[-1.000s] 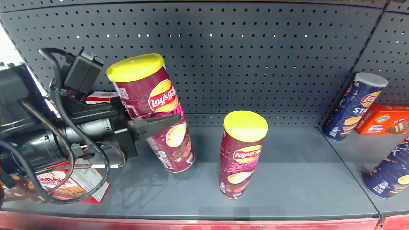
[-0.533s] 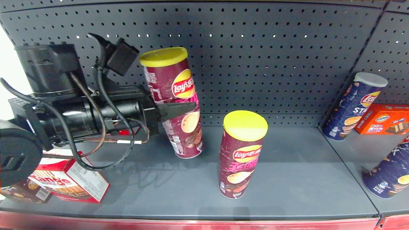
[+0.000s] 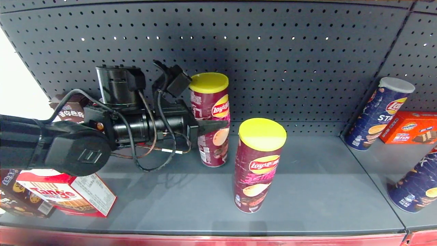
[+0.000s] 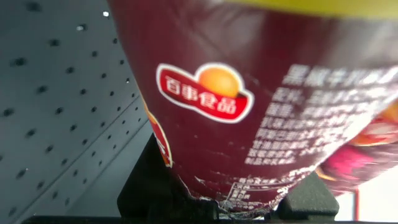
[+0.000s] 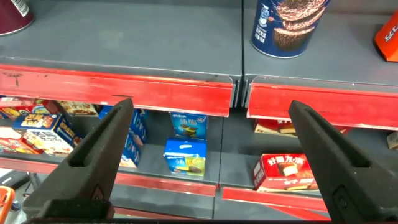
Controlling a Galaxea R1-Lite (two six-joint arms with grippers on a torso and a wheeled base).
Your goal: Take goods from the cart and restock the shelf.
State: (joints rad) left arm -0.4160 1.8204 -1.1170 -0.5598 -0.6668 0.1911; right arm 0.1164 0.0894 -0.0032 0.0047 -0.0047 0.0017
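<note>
Chip can [image 3: 209, 100], upright and clamped at mid-height by the left gripper [image 3: 213, 128], has its base at or just above the shelf [image 3: 307, 191], just behind and left of the standing can [image 3: 257, 164].

Edge cuts blue can [image 3: 418, 186]; held can [image 3: 210, 102] hides 1 side, L end effector [image 3: 214, 125].

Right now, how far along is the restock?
Done: one yellow-lidded chip can stands upright on the shelf. In hand: the left gripper is shut on a second can, upright near the back panel; whether its base touches the shelf is unclear. Left: release it, then fetch more. The right gripper is open and empty.
</note>
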